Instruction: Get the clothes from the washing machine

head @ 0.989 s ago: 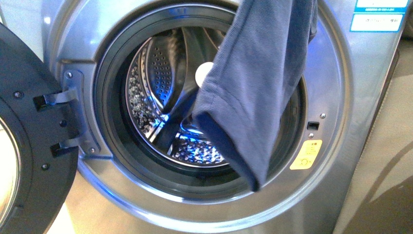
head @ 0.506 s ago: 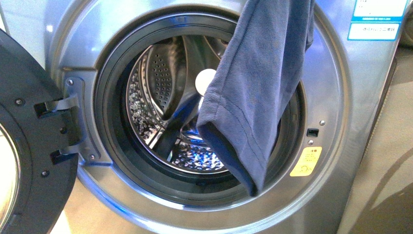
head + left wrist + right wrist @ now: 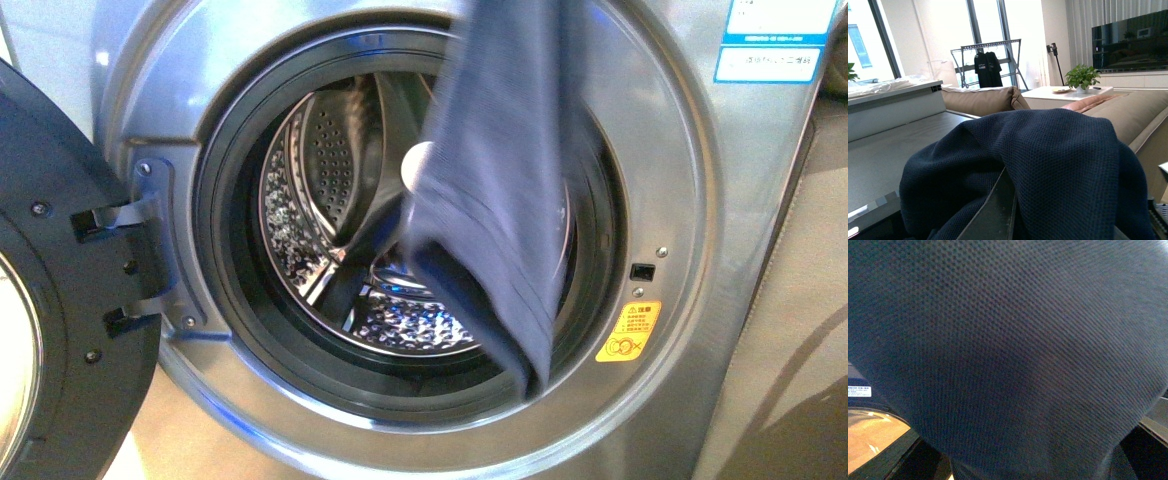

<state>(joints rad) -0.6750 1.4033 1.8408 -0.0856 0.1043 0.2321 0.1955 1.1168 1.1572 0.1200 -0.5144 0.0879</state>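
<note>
The washing machine [image 3: 690, 200] stands with its door [image 3: 60, 300] swung open; the perforated drum [image 3: 320, 180] looks empty; the navy ribbed garment [image 3: 500, 180] hangs blurred before the opening, probably clear of the rim; putting it into the drum is left; cloth covers both wrist views, so whether the left hand or right hand is clenched on it I cannot tell.

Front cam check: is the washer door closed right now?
No, the washing machine's door is swung open to the left on its hinges, and the navy garment hangs in front of the exposed drum.
</note>
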